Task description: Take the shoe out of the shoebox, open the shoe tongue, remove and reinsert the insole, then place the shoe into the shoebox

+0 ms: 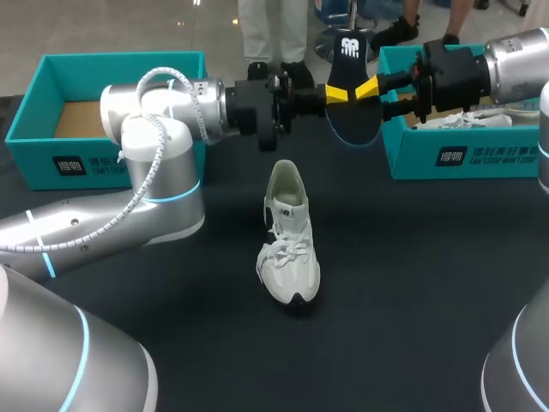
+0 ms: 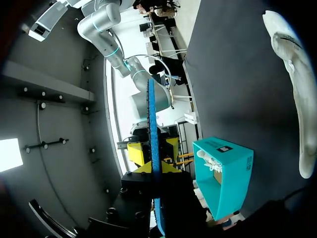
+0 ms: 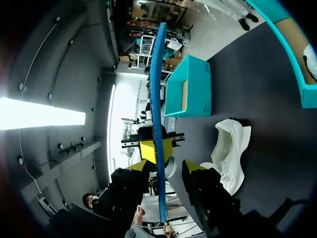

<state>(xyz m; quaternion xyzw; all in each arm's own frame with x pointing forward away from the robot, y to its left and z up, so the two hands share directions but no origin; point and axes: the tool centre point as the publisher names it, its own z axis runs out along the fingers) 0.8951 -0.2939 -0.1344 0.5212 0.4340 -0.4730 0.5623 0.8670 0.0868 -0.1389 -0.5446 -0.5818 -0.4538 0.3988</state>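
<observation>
Looking down from the head view, you find the dark insole (image 1: 350,64) raised upright above the surface (image 1: 412,257), at the far middle where your two arms meet. Your left gripper (image 1: 336,94) is clamped on it; in the left wrist view both yellow tips press against its faces from either side. Your right gripper (image 3: 166,167) straddles the same insole with its fingers spread: one sits just beside the insole, the other stands clear of it. The white shoe (image 1: 290,245) stands upright on the surface below the insole, toe pointing to the near edge. The left shoebox (image 1: 34,159) lies open at the far left. The right shoebox (image 1: 480,159), at the far right, holds a second shoe (image 1: 467,120).
</observation>
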